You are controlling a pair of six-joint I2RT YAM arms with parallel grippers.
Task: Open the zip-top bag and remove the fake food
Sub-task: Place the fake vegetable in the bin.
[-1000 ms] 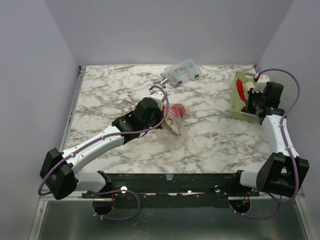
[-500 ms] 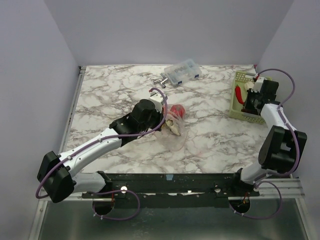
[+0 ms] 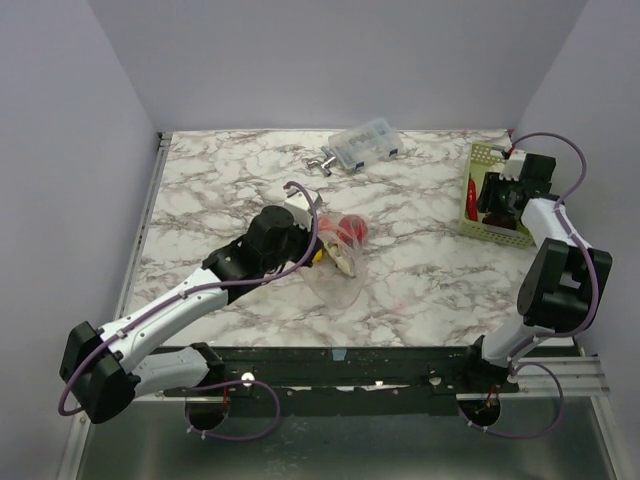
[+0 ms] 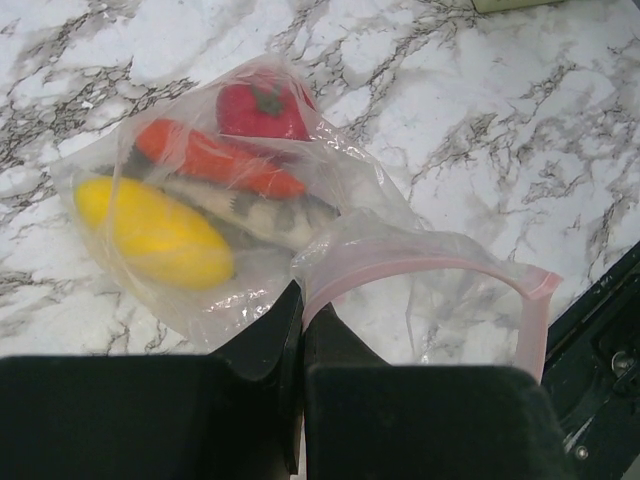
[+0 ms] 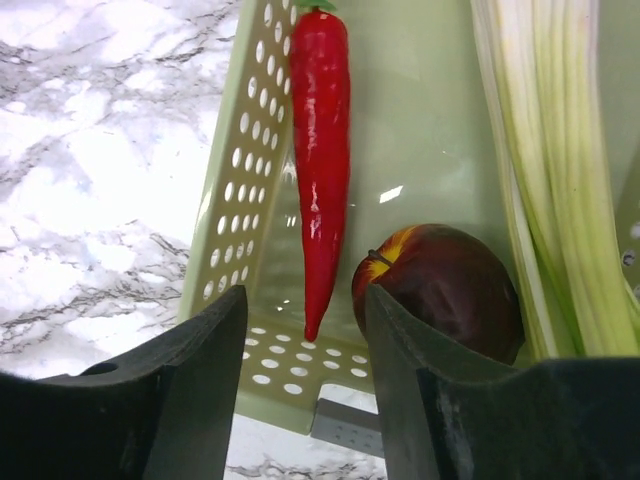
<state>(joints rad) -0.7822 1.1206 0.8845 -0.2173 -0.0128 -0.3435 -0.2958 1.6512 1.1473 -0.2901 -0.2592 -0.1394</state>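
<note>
The zip-top bag [image 4: 400, 290] lies crinkled on the marble, its pink zipper strip [image 4: 420, 268] curving into an open loop. My left gripper [image 4: 302, 300] is shut on that strip at the bag's near edge. Inside the bag are fake food pieces: a yellow lemon [image 4: 150, 232], an orange carrot [image 4: 215, 160] and a red piece [image 4: 262, 108]. From above, the bag [image 3: 340, 265] sits mid-table by the left gripper [image 3: 318, 250]. My right gripper [image 5: 305, 310] hangs open and empty over the green basket [image 5: 235, 190], which holds a red chili [image 5: 320, 130], a dark apple [image 5: 445, 285] and a pale stalk [image 5: 555, 150].
The green basket [image 3: 483, 152] stands at the table's far right, close to the side wall. A small clear plastic box [image 3: 365, 143] and a metal fitting [image 3: 322, 161] lie at the back middle. The black rail runs along the near edge.
My right gripper has opened over the basket, and the dark apple now lies in it. My left gripper, still shut on the bag, has drawn slightly left and nearer.
</note>
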